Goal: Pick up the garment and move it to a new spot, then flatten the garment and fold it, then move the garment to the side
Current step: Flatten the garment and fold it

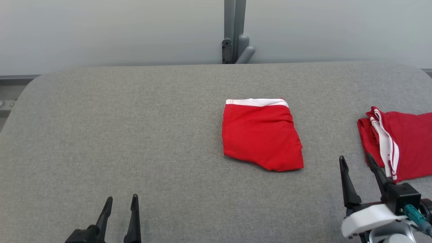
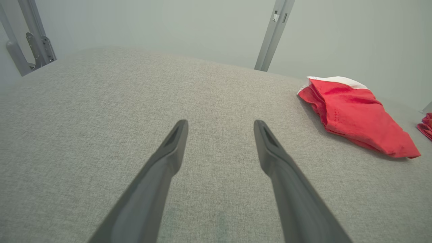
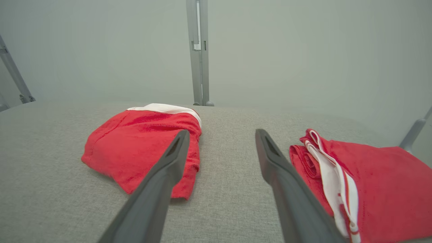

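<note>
Holding: nothing; both of my pincers are spread and empty.
Left pincer (image 1: 122,196): released, fingers apart, over bare grey table (image 1: 135,118) at my lower left, well apart from any cloth.
Right pincer (image 1: 355,157): released, fingers wide, low at my right, gripping no cloth. From the head, its tips sit between the two red pieces, just beside the near corner of the right-hand one.
Garment (image 1: 261,135): red, folded into a compact block, with a white waistband along its far edge. It lies flat on the table a little right of centre, ahead and to the left of my right pincer.
Other garment (image 1: 408,141): red with a white, red-striped band, folded, at the table's right side and cut off by the head view's edge. Bare table separates it from the garment.
Right wrist view: the garment lies behind my left finger, the other garment lies beside my right finger, and bare table shows in the gap between them.
Backdrop: a pale wall with a grey post (image 1: 234,30) behind the table's far edge.
</note>
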